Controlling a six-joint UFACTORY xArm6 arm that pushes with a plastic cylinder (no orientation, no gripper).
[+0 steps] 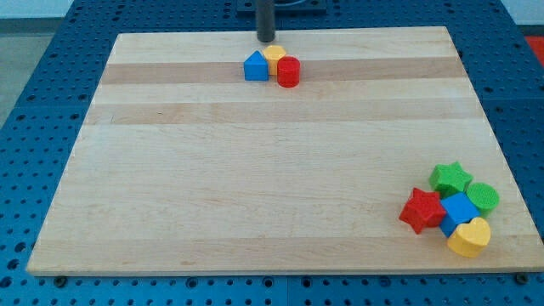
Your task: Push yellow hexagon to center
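Note:
The yellow hexagon [274, 54] sits near the top edge of the wooden board [255, 170], wedged between a blue house-shaped block [255, 66] on its left and a red cylinder [288, 72] at its lower right; both touch it. My tip [266, 39] stands just above the hexagon toward the view's top, close to it or touching its upper left edge. The rod rises out of the view's top.
At the bottom right corner lies a cluster: a green star [450, 178], a green cylinder [483, 197], a red star [422, 211], a blue block [460, 211] and a yellow heart [470, 237]. Blue perforated table surrounds the board.

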